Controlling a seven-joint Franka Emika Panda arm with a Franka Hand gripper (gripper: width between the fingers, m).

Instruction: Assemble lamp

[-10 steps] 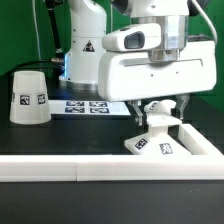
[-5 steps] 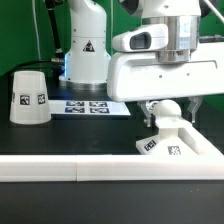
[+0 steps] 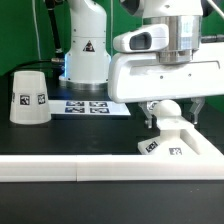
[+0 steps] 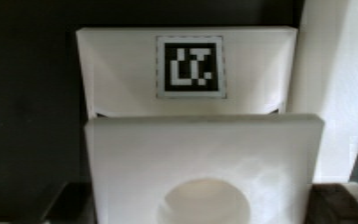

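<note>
Lower right, the fingers (image 3: 151, 118) are straddling the top of the base, apparently to set it into the corner of the white frame. I cannot tell whether they're clamping it.

Over the last second I have watched the gripper (image 3: 172, 116) slide toward the exterior view's right, and the top of the base between its fingers has gone with it. The rest of the base (image 3: 185, 140) has shifted the same way, its front tags now sitting further right. Most of that travel came in the first half second, with only a slight creep since.
</note>
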